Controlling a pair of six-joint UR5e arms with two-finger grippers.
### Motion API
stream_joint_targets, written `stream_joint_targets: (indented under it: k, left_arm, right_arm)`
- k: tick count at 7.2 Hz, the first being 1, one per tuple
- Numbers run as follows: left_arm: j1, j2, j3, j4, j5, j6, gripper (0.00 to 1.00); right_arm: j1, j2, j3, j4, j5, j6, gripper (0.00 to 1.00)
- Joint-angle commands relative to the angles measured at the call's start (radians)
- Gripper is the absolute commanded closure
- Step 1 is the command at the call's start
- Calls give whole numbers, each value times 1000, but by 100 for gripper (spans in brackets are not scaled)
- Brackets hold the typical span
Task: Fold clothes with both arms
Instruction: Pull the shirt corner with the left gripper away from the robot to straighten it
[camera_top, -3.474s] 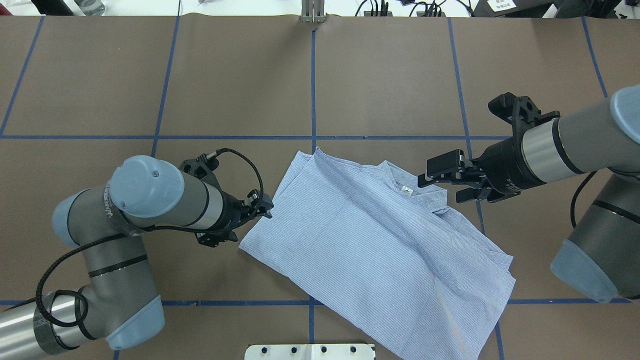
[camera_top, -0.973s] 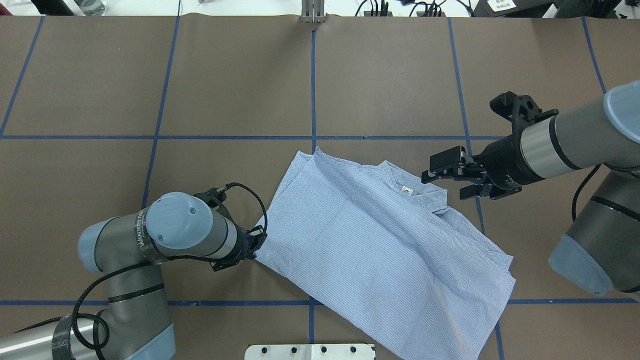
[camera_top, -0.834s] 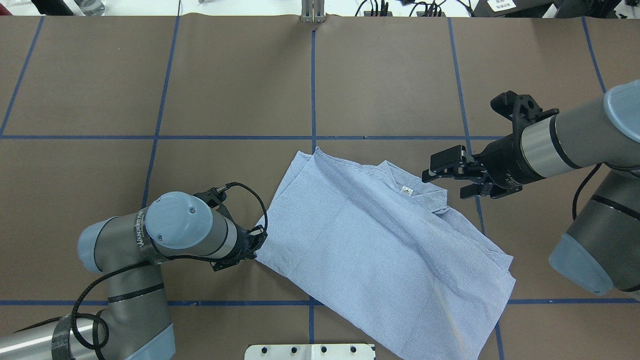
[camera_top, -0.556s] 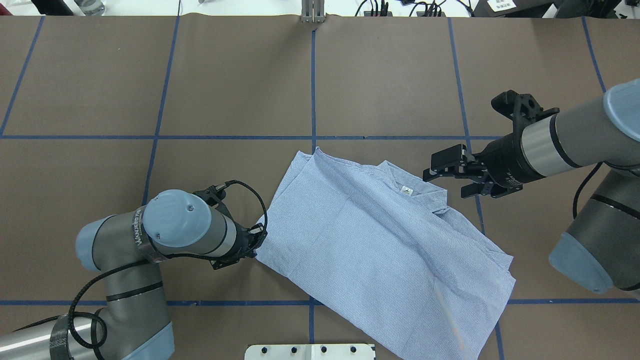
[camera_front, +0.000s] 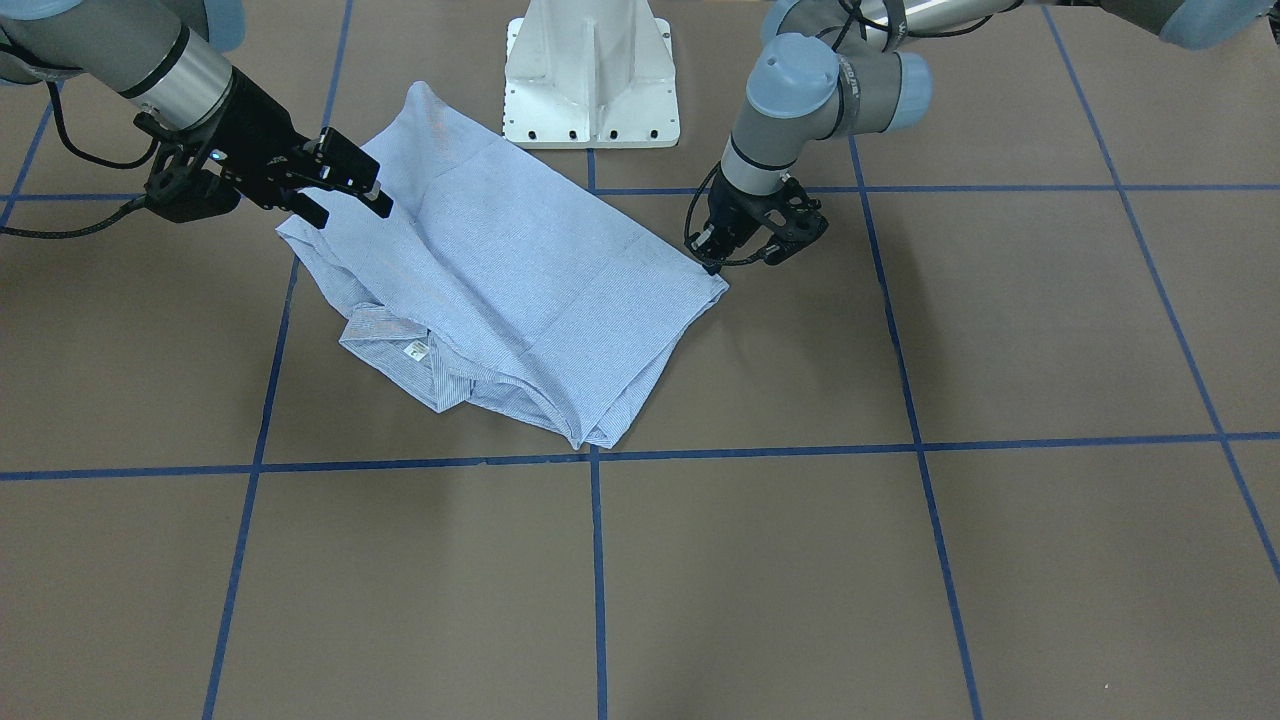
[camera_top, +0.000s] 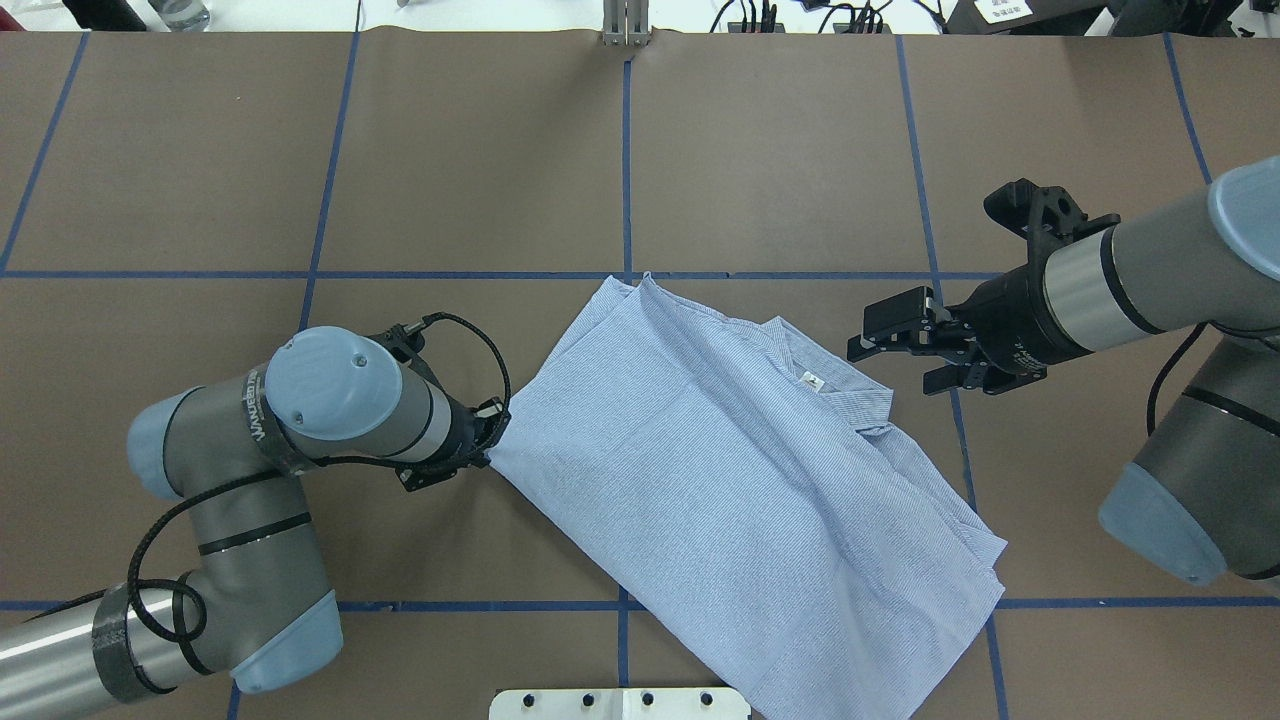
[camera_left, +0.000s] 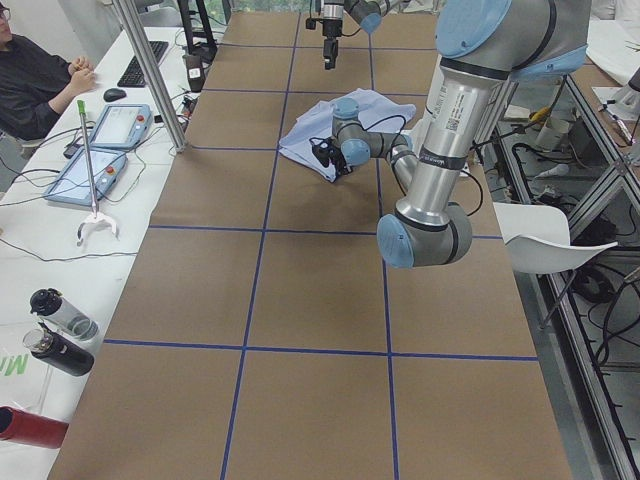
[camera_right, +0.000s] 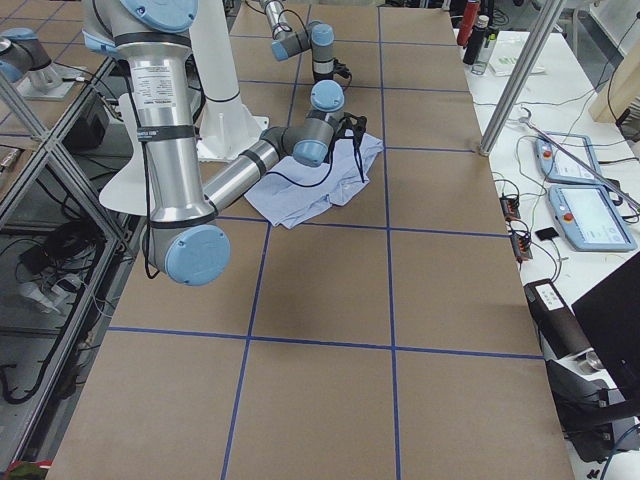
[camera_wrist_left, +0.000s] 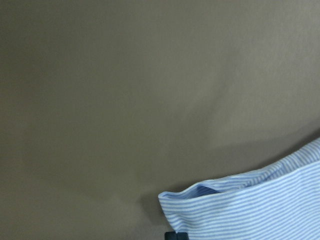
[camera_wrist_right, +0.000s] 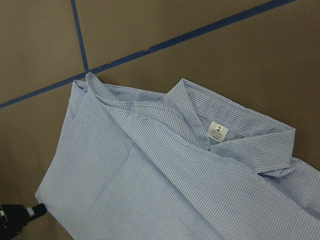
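The light blue striped shirt (camera_top: 740, 480) lies folded and slanted across the table's middle, its collar and white neck label (camera_top: 813, 381) pointing toward the right arm. My left gripper (camera_top: 490, 458) is shut on the shirt's left corner, low at the table; the left wrist view shows that striped hem (camera_wrist_left: 260, 210) just above a black fingertip. In the front view the same gripper (camera_front: 715, 262) meets the shirt (camera_front: 510, 270) at its right corner. My right gripper (camera_top: 892, 368) hangs open beside the collar, holding nothing. Its wrist camera looks down on the collar (camera_wrist_right: 235, 130).
The white pedestal base (camera_front: 590, 80) stands just behind the shirt's near edge. Blue tape lines (camera_top: 627, 170) grid the brown table. A person (camera_left: 30, 80), tablets (camera_left: 110, 125) and bottles (camera_left: 60, 330) are along the far side bench.
My left gripper has pulled the shirt's corner to the left and away from the base. The whole shirt has shifted and drawn taut with it. The right gripper has barely moved.
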Motion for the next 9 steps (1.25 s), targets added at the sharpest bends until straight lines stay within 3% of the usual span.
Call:
stream_joint_targets:
  k: [1,3,5,9]
  left_arm:
    - [-70,-98,111,1,2,4,100]
    - [-127,-205,232,-10,2,48,100]
    - [-178,-213,292,-68,21,108,100]
    - [-244,-354,617,-380,89,190,100]
  right_arm:
    - [4,-2,0,0,1,0,0]
    - [6,-3,0,0,1,0,0]
    - [6,-3,0,0,1,2,0]
    - [7,-6,0,0,-2,2,0]
